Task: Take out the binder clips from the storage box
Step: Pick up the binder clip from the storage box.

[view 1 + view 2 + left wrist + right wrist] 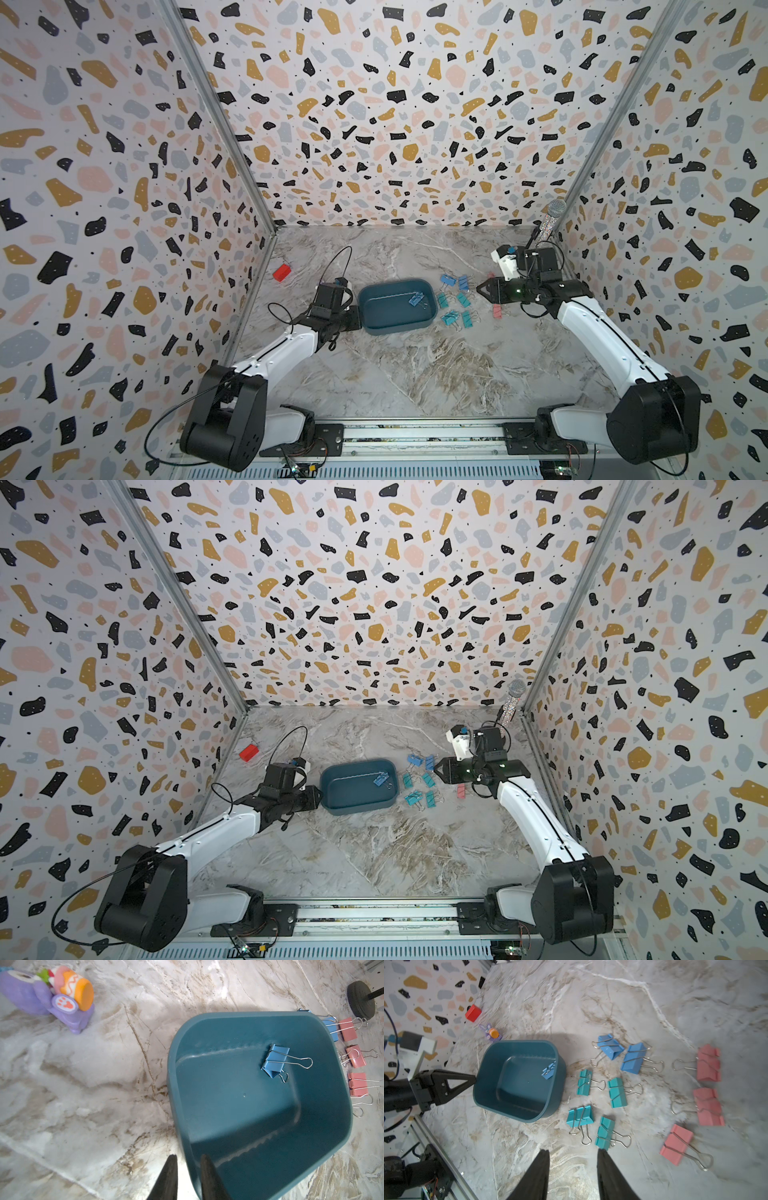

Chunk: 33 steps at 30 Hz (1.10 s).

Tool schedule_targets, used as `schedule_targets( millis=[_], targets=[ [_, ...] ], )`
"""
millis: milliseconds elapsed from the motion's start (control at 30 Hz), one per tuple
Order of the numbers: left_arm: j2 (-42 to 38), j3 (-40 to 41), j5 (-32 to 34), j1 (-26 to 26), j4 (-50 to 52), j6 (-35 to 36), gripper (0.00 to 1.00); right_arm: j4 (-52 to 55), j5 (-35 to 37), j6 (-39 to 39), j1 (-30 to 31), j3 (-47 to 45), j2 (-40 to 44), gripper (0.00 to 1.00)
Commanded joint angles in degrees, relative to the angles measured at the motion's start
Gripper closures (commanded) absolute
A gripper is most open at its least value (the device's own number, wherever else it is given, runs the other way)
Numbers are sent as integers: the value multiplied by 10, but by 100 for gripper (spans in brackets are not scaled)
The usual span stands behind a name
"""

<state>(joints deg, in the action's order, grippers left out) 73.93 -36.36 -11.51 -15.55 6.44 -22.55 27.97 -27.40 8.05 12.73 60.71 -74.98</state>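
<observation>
With the storage box (170, 1088) wall clamped by the left tool (188, 1157), the released, empty right tool (573, 1151) should be lowered squarely over the blue binder clip (274, 1059) inside.

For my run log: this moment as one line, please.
storage box: blue clip inside | left end effector: shut on rim | right end effector: open, empty

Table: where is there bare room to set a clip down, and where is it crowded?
Free: the wide marble table between the storage box and the base rail, and the strip from the box to the back wall. Crowded: binder clips fill the gap between box and right gripper.
</observation>
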Motion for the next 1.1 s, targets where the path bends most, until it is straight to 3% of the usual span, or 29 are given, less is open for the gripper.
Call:
schedule_targets(
  millis=[0,233,433,1067],
  targets=[
    [-4,2,2,-2,1,1,77,22,47,-41,41,36,-37,58],
    [-1,1,3,-2,1,3,77,33,129,-114,154,113,-142,62],
    [0,1,0,-3,1,1,77,52,190,-191,215,192,-227,72],
    [-1,2,-2,-5,0,3,77,28,319,-389,303,262,-348,63]
  ],
)
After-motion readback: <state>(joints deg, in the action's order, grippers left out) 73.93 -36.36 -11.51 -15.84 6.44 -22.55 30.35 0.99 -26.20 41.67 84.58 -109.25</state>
